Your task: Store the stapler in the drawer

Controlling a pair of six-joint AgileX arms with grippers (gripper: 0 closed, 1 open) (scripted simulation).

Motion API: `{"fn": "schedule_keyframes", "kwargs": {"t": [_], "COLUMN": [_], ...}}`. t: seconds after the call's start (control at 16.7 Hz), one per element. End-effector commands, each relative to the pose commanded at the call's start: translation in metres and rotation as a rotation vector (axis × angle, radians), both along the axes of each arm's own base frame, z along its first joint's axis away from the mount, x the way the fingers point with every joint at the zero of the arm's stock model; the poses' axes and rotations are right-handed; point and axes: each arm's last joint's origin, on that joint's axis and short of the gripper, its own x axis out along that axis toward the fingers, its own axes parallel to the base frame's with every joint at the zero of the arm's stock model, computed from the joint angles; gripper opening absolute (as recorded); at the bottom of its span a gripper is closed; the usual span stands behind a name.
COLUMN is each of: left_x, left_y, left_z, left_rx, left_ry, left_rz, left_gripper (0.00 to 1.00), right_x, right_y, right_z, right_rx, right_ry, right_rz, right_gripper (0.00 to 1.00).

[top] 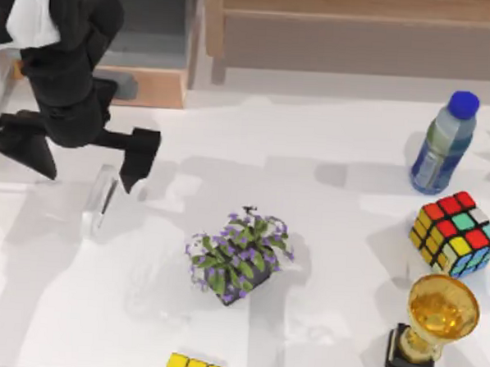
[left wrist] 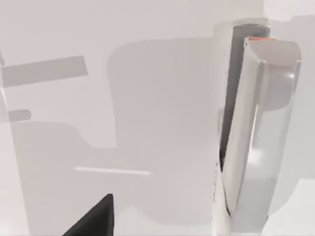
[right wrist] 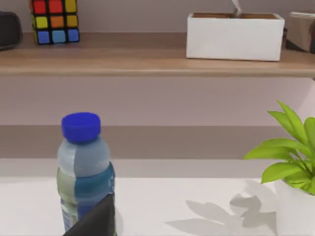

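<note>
The left pincer (top: 86, 163) hovers with fingers spread wide just above the stapler (top: 101, 201), which lies on the counter (top: 324, 237) at left; the drawer (top: 149, 59) stands open behind.

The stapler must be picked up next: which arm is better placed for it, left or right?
Left. In the top view, the left gripper hangs open right above the stapler, at the table's left, near the drawer.

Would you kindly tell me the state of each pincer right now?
Left pincer: open, above the stapler, holding nothing.
Right pincer: holding nothing.
</note>
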Motion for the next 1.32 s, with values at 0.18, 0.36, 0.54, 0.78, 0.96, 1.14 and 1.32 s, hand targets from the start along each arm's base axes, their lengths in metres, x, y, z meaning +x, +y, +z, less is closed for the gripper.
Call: {"fn": "schedule_keyframes", "kwargs": {"t": [0.18,0.36,0.54,0.78,0.96,1.14,1.32], "left_x": [0.000,0.001,0.001,0.000,0.000,0.000,0.000], "left_y": [0.002,0.001,0.000,0.000,0.000,0.000,0.000], "left_z": [-0.001,-0.021,-0.045,-0.050,-0.050,-0.050,-0.050], "left_rx": [0.000,0.000,-0.001,0.000,0.000,0.000,0.000], "left_ry": [0.000,0.000,-0.004,0.000,0.000,0.000,0.000], "left_rz": [0.003,0.000,0.000,0.000,0.000,0.000,0.000], "left_gripper": [1.00,1.00,1.00,1.00,0.77,0.55,0.32], "right_x": [0.000,0.000,0.000,0.000,0.000,0.000,0.000], "right_y": [0.000,0.000,0.000,0.000,0.000,0.000,0.000], "right_z": [0.000,0.000,0.000,0.000,0.000,0.000,0.000], "right_rx": [0.000,0.000,0.000,0.000,0.000,0.000,0.000], "right_ry": [0.000,0.000,0.000,0.000,0.000,0.000,0.000], "right_rz": [0.000,0.000,0.000,0.000,0.000,0.000,0.000], "right_gripper": [1.00,1.00,1.00,1.00,1.00,1.00,1.00]}}
